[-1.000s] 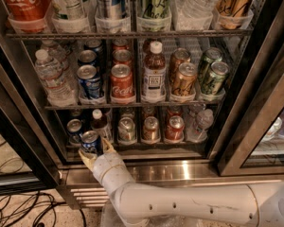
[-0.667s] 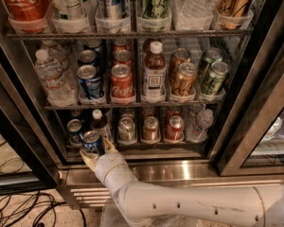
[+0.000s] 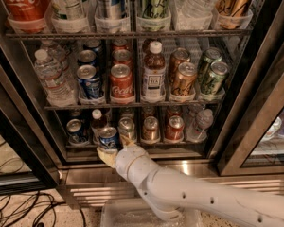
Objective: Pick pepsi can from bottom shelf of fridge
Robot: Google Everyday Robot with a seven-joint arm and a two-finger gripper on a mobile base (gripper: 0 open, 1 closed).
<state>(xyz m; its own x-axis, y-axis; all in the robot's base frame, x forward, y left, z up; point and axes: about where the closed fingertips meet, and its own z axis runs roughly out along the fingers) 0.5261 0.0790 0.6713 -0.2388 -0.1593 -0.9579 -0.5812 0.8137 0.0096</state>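
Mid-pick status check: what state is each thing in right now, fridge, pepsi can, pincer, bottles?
Stainless glass-door fridge: door open.
Small blue pepsi can: upright, at the dark wire bottom shelf's front edge.
Pincer: at the pepsi can, low in front.
Brown white-capped bottle: upright, capped.
Clear plastic water bottle: upright, capped.

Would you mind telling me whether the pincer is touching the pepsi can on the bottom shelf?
Yes. In the camera view the pincer sits right in front of the pepsi can, gripping its lower part.
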